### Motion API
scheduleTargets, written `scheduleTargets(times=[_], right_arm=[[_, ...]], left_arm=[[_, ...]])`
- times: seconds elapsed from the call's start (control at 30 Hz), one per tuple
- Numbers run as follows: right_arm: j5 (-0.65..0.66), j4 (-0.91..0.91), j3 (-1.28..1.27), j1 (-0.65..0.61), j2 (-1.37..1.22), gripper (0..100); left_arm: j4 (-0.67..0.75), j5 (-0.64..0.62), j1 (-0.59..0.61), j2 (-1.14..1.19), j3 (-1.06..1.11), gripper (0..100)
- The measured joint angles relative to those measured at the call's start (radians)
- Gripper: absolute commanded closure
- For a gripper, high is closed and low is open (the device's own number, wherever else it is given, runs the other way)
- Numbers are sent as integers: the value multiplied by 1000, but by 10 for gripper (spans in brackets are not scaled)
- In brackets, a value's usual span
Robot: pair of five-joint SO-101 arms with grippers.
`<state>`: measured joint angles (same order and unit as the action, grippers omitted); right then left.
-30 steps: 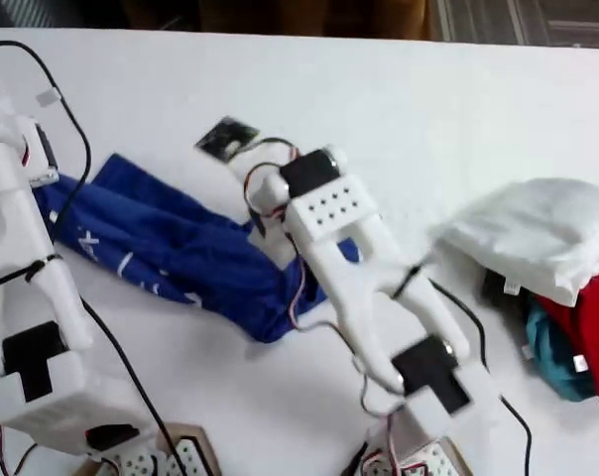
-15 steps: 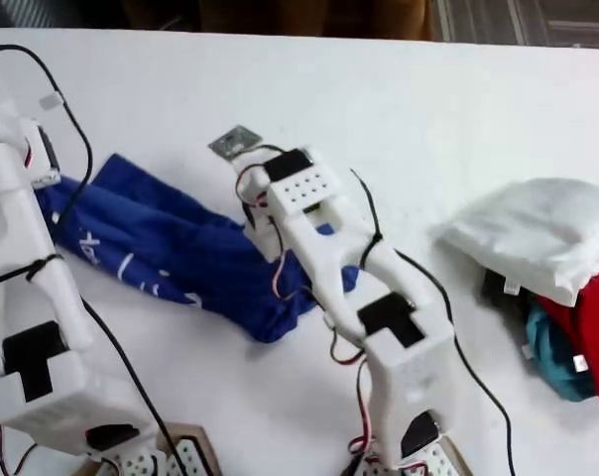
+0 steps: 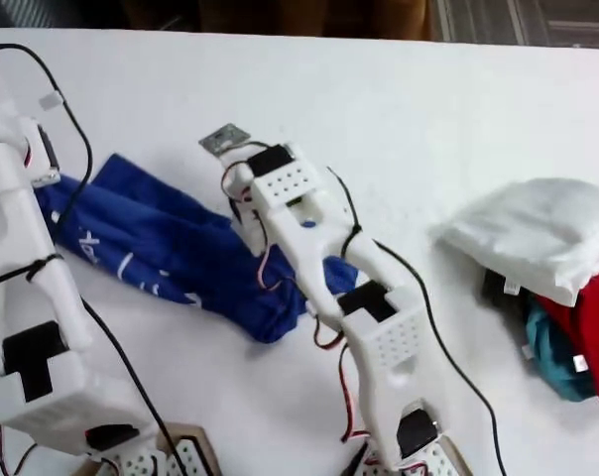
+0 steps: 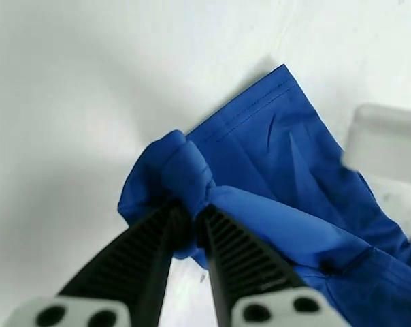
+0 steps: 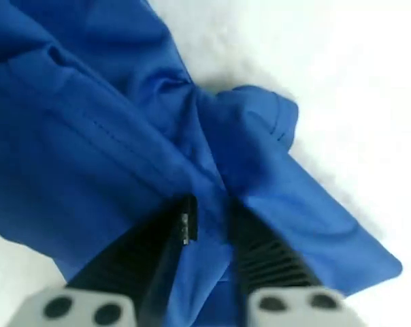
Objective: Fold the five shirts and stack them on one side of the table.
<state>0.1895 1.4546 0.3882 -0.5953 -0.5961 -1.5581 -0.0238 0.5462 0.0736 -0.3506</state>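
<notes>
Pinches a bunched corner of the blue shirt [image 3: 171, 253] in the left claw [image 4: 190, 228], jaws narrow and tight on the cloth. Holds nothing in the right claw [image 5: 209, 221], its jaws slightly apart over the fabric. Lies rumpled on the white counter [image 3: 428, 119], long axis slanting from the far left toward the near middle. Keeps well apart from the white shirt [image 3: 538, 233], red shirt [image 3: 597, 327] and teal shirt [image 3: 552, 359] piled at the right edge.

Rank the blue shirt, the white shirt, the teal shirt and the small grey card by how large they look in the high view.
Largest to smallest:
blue shirt
white shirt
teal shirt (partly covered; visible part only)
grey card
</notes>
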Motion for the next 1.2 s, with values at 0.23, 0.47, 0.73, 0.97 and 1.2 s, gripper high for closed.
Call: scheduleTargets(times=[0.23, 0.47, 0.73, 0.97, 1.2], right_arm=[[0, 0, 0, 2, 0, 981], [0, 37, 0, 41, 0, 954], [21, 69, 0, 46, 0, 818], [34, 71, 0, 46, 0, 818], [34, 71, 0, 46, -6, 818]], left_arm=[[0, 0, 0, 0, 0, 972], [0, 0, 0, 0, 0, 972], [0, 0, 0, 0, 0, 972], [0, 0, 0, 0, 0, 972], [0, 0, 0, 0, 0, 972]])
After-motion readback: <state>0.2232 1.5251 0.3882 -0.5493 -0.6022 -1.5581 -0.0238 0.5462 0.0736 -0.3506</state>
